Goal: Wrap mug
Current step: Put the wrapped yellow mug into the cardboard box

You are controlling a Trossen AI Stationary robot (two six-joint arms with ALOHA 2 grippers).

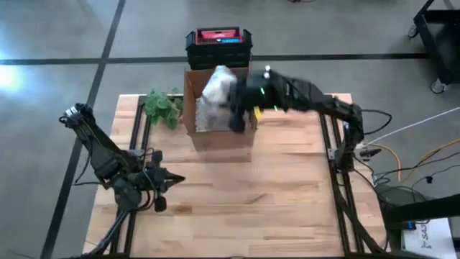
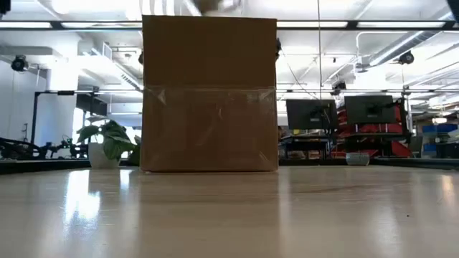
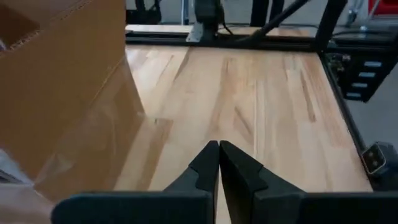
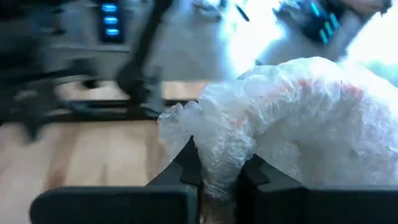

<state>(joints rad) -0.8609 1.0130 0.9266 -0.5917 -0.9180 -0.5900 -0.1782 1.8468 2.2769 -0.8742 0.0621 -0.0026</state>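
Note:
An open cardboard box (image 1: pixel 219 115) stands at the table's far middle, with white wrapping inside it. It also fills the low view as the box (image 2: pixel 209 97). My right gripper (image 1: pixel 236 124) hangs over the box, shut on a bundle of clear bubble wrap (image 4: pixel 292 124) with something reddish showing through; the same bundle (image 1: pixel 218 86) is above the box's far side. The mug itself is hidden inside the wrap. My left gripper (image 3: pixel 219 152) rests shut over the table's near left, seen from above as the left gripper (image 1: pixel 172 180). My right gripper pinches a gathered, crumpled fold of the bubble wrap (image 4: pixel 225 163) between its two fingers, several layers thick. The bundle bulges out beyond the fingers and is lifted above the box.
A small green plant (image 1: pixel 164 106) stands left of the box. A black and red case (image 1: pixel 218 44) sits on the floor beyond the table's far edge. Bare wood lies in front of the box and toward the right.

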